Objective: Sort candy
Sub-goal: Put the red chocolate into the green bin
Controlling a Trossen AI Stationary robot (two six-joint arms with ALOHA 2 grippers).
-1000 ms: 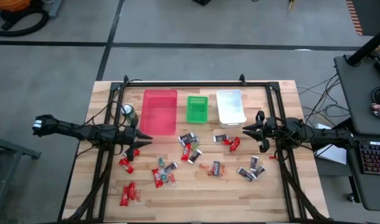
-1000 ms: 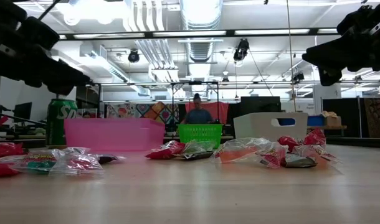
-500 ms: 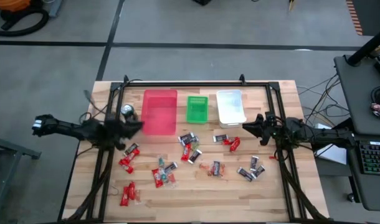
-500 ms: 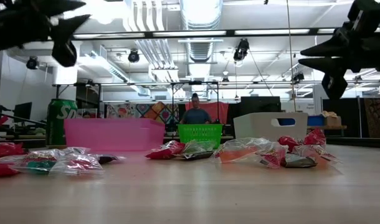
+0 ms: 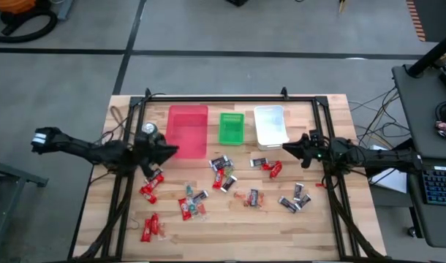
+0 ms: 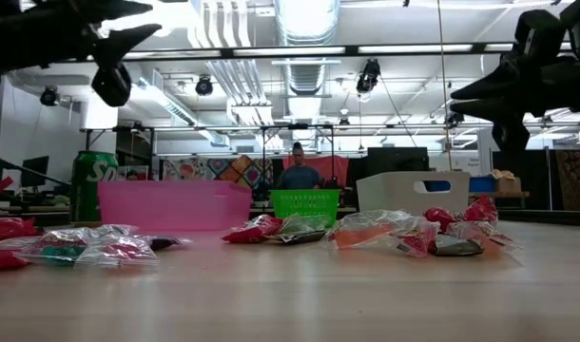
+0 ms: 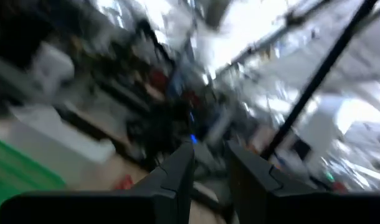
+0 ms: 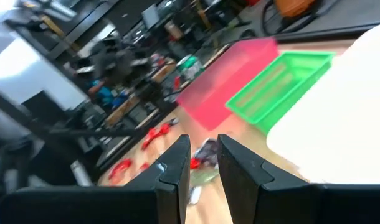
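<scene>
Surface: a pale wooden plank surface (image 5: 333, 226) with a black metal frame around its working area.
Candy: small wrapped sweets (image 5: 221, 177) in red, dark/silver and clear wrappers, scattered over the middle and near part of the surface, in front of the three bins; none shows inside a bin in the high view. A loose group lies near the left gripper, another in the centre, and a few sit towards the right arm.
Bins: a pink rectangular plastic bin (image 5: 188, 131), a smaller green mesh basket (image 5: 232, 128) and a white plastic bin (image 5: 270, 126) stand side by side along the far part of the surface, pink on the left, white on the right.
Can: a green drink can (image 6: 92, 185) stands upright just left of the pink bin.
Left gripper: the left gripper (image 5: 167, 150) is raised above the surface, by the near left corner of the pink bin; its fingers (image 7: 175, 177) stand a narrow gap apart, with nothing between them.
Right gripper: the right gripper (image 5: 289, 148) is raised in front of the white bin; its fingers (image 8: 175, 167) are slightly apart and hold nothing.
Background: a person (image 6: 299, 173) shows far behind the green basket in the low view.
</scene>
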